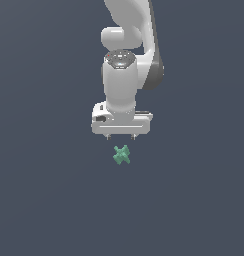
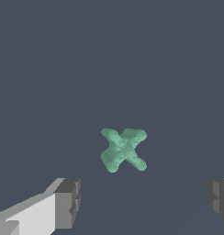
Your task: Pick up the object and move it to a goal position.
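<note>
Claw: the white two-fingered gripper [image 1: 121, 136] at the end of the white Franka arm [image 1: 125, 60] points downward in the exterior view, its broad white palm bar level.
Claw state: spread wide; in the wrist view one grey finger pad [image 2: 68, 202] and the other grey pad [image 2: 218, 196] sit far apart at opposite sides, with nothing between them.
Fingertips: in the exterior view only two short dark tips show under the palm bar, apart from each other.
Contact: the fingers touch nothing; both views show a clear gap between them and the piece.
Object: a tiny teal-green X-shaped piece with four stubby rounded arms [image 1: 122, 155], much smaller than the claw.
Object place: in the exterior view it lies at 6 o'clock from the claw, near the fingertips but not touching them, close to the middle of the frame.
Object seen from the wrist: the X [image 2: 123, 149] sits ahead of the gap between the two pads, nearer the pale-backed finger than the other.
Object pose: whether it rests flat on the ground cannot be told.
Ground: a plain dark slate-blue surface [image 1: 44, 200] spreads all round the claw and the piece.
</note>
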`<state>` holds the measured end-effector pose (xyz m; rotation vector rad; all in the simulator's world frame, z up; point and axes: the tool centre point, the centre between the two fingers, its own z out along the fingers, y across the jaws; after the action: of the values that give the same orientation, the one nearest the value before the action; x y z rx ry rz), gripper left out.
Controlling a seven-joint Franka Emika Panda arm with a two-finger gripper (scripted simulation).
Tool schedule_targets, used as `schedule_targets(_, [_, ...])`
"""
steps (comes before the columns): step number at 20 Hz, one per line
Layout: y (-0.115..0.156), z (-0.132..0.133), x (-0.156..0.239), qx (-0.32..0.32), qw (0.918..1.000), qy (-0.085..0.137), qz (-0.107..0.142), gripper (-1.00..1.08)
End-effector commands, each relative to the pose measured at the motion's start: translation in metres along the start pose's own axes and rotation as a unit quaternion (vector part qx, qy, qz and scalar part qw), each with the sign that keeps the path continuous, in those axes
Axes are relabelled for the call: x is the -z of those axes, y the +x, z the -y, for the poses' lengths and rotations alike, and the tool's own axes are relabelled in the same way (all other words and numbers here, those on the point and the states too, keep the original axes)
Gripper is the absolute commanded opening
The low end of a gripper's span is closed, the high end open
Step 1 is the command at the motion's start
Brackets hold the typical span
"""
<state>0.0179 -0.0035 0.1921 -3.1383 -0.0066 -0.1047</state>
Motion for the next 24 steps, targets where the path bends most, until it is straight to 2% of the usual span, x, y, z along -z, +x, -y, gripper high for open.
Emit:
schedule_targets(1, [0.0, 0.0, 0.0, 0.0, 1.0, 0.0, 0.0, 1.0])
schedule_targets(15, [0.005, -0.004, 0.006, 0.01, 0.9999, 0.003, -0.003, 1.0])
schedule_targets(24, [0.003, 0.0, -0.036, -0.001, 0.9999, 0.001, 0.017, 1.0])
